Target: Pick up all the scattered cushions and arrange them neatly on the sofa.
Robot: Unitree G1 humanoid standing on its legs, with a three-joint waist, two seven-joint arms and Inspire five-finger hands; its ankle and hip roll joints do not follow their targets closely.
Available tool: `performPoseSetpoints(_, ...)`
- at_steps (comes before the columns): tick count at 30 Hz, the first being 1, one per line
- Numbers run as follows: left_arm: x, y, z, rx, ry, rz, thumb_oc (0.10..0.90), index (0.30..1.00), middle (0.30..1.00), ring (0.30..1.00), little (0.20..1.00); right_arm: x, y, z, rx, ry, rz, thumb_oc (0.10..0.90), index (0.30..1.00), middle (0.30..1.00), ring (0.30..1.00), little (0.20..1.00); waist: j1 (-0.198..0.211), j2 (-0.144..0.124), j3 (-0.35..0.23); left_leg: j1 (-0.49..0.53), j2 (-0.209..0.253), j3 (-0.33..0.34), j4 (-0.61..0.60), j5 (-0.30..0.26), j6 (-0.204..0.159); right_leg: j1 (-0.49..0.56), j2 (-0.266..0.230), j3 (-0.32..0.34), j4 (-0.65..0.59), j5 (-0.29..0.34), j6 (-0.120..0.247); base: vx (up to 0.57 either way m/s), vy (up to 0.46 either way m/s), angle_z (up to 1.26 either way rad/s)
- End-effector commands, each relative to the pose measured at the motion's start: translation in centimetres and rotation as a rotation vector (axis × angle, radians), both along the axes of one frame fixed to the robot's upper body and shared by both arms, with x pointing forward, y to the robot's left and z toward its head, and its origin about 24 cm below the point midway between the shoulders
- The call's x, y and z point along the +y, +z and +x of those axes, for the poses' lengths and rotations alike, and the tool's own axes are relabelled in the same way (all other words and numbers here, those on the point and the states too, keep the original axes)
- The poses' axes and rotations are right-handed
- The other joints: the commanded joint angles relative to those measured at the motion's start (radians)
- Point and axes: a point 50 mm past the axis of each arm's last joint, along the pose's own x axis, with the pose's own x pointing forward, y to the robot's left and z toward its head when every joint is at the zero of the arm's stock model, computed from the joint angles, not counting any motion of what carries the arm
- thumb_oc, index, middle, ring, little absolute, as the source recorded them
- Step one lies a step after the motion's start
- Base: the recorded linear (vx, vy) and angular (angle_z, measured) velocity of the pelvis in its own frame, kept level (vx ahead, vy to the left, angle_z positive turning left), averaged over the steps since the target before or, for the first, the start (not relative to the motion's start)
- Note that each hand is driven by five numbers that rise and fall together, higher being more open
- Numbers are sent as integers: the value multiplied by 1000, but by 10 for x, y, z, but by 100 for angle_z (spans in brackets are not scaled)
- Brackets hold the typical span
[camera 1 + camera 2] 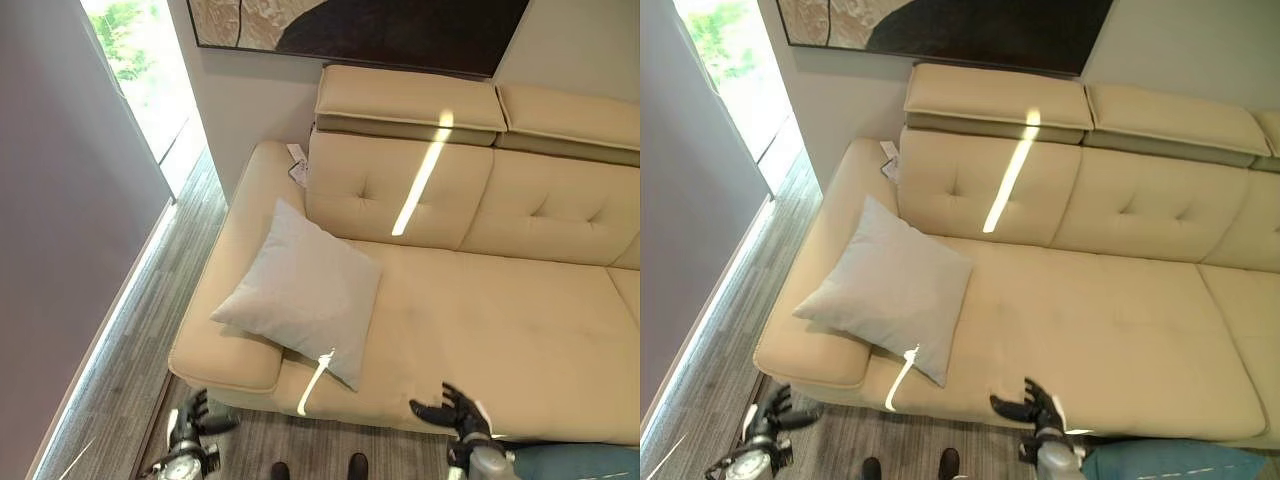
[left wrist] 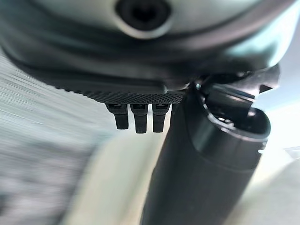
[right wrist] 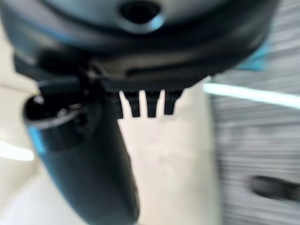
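A grey cushion (image 1: 300, 290) lies askew at nine o'clock on the beige sofa (image 1: 500, 320). The left robot hand (image 1: 192, 412) and right robot hand (image 1: 452, 408) hang spread and empty. One corner near the front edge, the cushion leans on the armrest.

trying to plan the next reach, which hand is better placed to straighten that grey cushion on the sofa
Probably left. The left hand hangs open below the sofa's armrest end, where the grey cushion leans. The right hand, also open, sits by the seat's front edge further along.
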Motion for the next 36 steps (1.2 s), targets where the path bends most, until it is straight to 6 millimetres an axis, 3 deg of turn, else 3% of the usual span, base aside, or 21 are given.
performPoseSetpoints(1, 35, 44, 32, -228, 62, 134, 800, 900, 900, 900, 900, -11, 21, 18, -139, -8, -50, 800, 900, 900, 900, 900, 32, -26, -46, -12, -65, -57, 2, -80, -23, 0, -42, 16, 81, -89, 88, 106, -16, 4)
performPoseSetpoints(4, 31, 64, 43, -343, 45, 139, 800, 900, 900, 900, 900, -11, 29, 25, -178, -3, -54, 800, 900, 900, 900, 900, 37, -19, -52, 0, -66, -64, 2, -88, -28, 24, -41, 10, 68, -99, 86, 75, -8, 15)
performPoseSetpoints(9, 21, 82, 60, -416, -15, 187, 800, 900, 900, 900, 900, -7, 34, 34, -212, -16, -31, 800, 900, 900, 900, 900, 37, -12, -48, 3, -66, -69, 2, -93, -33, 34, -41, 6, 60, -107, 83, 72, -17, 10)
performPoseSetpoints(16, -6, 116, 97, -576, -96, 189, 800, 900, 900, 900, 900, 16, 50, 62, -311, 10, 41, 800, 900, 900, 900, 900, 28, 3, -32, -13, -62, -61, 2, -95, -38, 22, -35, 14, 43, -108, 77, 28, -9, 7)
performPoseSetpoints(17, -14, 128, 111, -621, -115, 196, 800, 900, 900, 900, 900, 25, 55, 70, -338, 39, 56, 800, 900, 900, 900, 900, 22, 6, -25, -20, -60, -57, 2, -95, -39, 16, -31, 23, 33, -105, 76, 0, 0, 0)
performPoseSetpoints(22, -23, 151, 134, -691, -144, 244, 800, 900, 900, 900, 900, 40, 61, 79, -370, 98, 79, 800, 900, 900, 900, 900, 10, 4, -15, -42, -53, -39, 5, -94, -40, -3, -21, 42, 18, -96, 76, -5, -8, -6)
performPoseSetpoints(26, -32, 183, 160, -764, -176, 347, 800, 900, 900, 900, 900, 58, 72, 92, -424, 142, 118, 800, 900, 900, 900, 900, -10, 0, 7, -100, -49, -19, 14, -85, -41, -64, -12, 77, 16, -81, 77, -56, -12, -25)
performPoseSetpoints(31, -34, 200, 175, -765, -214, 475, 800, 900, 900, 900, 900, 72, 83, 104, -475, 173, 154, 800, 900, 900, 900, 900, -22, 0, 25, -155, -46, -7, 33, -80, -41, -118, -8, 97, 19, -65, 79, -64, -3, -16)
performPoseSetpoints(32, -31, 211, 183, -758, -223, 577, 800, 900, 900, 900, 900, 80, 92, 111, -513, 190, 174, 800, 900, 900, 900, 900, -28, 1, 36, -182, -47, 0, 45, -78, -40, -145, -5, 110, 21, -55, 80, -58, -7, -18)
performPoseSetpoints(36, -27, 225, 194, -742, -233, 699, 800, 900, 900, 900, 900, 90, 110, 124, -584, 222, 193, 800, 900, 900, 900, 900, -37, 1, 59, -241, -46, 15, 69, -75, -40, -203, -9, 129, 31, -40, 84, -75, 0, -23)
